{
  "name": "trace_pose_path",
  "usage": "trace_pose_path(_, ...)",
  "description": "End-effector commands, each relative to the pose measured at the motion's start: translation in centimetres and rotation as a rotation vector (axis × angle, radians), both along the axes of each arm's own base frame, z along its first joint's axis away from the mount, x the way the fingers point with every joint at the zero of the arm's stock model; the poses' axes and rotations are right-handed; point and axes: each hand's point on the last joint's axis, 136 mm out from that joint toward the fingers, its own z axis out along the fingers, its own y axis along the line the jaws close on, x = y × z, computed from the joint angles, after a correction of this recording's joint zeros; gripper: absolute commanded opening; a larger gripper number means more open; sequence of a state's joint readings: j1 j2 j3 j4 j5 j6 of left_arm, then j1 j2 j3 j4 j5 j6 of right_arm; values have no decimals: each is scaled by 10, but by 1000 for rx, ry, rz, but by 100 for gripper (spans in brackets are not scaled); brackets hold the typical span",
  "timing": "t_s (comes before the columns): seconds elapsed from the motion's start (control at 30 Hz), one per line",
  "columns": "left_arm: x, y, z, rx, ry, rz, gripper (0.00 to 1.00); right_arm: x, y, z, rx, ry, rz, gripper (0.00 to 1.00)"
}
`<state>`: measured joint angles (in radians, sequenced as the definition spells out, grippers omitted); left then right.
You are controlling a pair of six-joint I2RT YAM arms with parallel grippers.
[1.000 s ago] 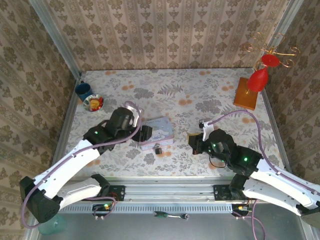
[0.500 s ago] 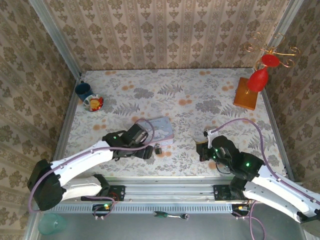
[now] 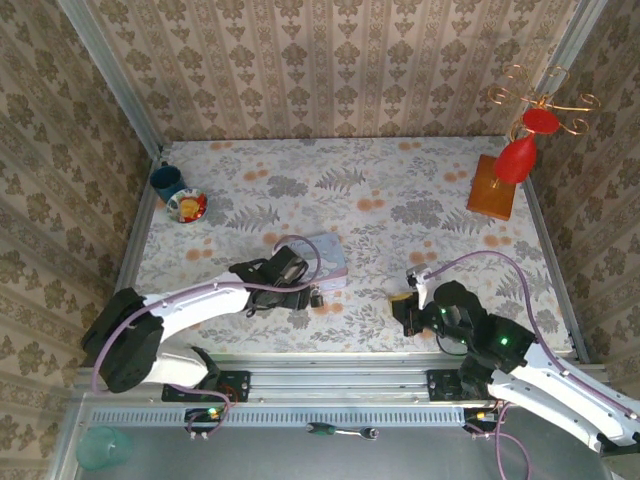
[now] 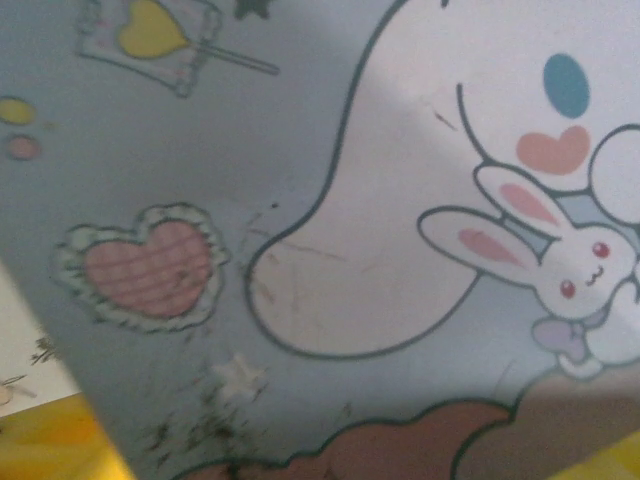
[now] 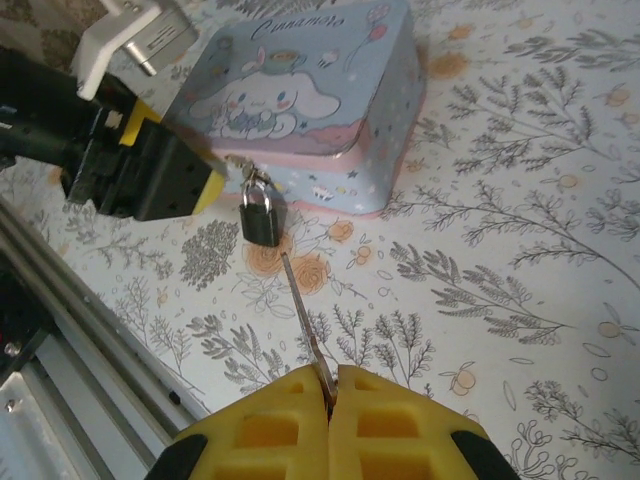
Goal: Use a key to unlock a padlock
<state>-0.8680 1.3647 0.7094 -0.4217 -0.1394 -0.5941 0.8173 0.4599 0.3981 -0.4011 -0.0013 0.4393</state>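
Note:
The small dark padlock (image 5: pixel 259 215) stands on the table against the front wall of the pastel cartoon tin (image 5: pixel 310 90), shackle uppermost; from above the padlock (image 3: pixel 316 297) sits at the tin's (image 3: pixel 325 258) near edge. My right gripper (image 5: pixel 331 385) is shut on a thin metal key (image 5: pixel 303 310), whose tip points at the padlock's base with a small gap. My left gripper (image 3: pixel 292 283) lies over the tin's near-left corner, jaws wide; one black finger (image 5: pixel 165 180) sits just left of the padlock. The tin lid (image 4: pixel 330 260) shows close up, with a yellow pad (image 4: pixel 50 445) at the edge.
A blue cup (image 3: pixel 166 181) and a small dish (image 3: pixel 187 206) sit at the far left. A wooden block (image 3: pixel 492 187) with red goblets (image 3: pixel 518 158) on a wire stand is at the far right. The metal rail (image 5: pixel 60 330) runs along the near edge.
The left arm came down, carrying its gripper from the tin's left side to its near edge by the padlock. The right gripper drew back toward the near edge with the key.

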Motion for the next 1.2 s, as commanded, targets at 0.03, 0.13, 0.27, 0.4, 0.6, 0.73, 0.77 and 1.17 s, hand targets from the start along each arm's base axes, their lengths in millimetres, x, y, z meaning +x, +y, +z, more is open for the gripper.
trace_pose_path(0.03,20,-14,6,-59,-33,63,71,-2,5,-5,5,-15,41,0)
trace_pose_path(0.13,26,-22,6,-69,-28,62,68,0,4,-9,7,-24,32,0)
trace_pose_path(0.27,37,-27,7,-68,-36,72,68,2,1,-17,9,-34,8,0)
trace_pose_path(0.4,52,-28,7,-75,-49,86,68,4,0,-22,8,-39,-1,0)
trace_pose_path(0.6,78,-28,11,-124,-79,105,67,4,1,-22,14,-48,2,0)
trace_pose_path(0.73,84,-34,15,-182,-60,112,68,5,-1,-21,19,-58,-5,0)
trace_pose_path(0.77,84,-34,17,-179,-65,113,68,5,-1,-22,20,-59,-7,0)
trace_pose_path(1.17,44,-36,33,-300,-214,143,69,6,-2,-20,28,-72,-13,0)
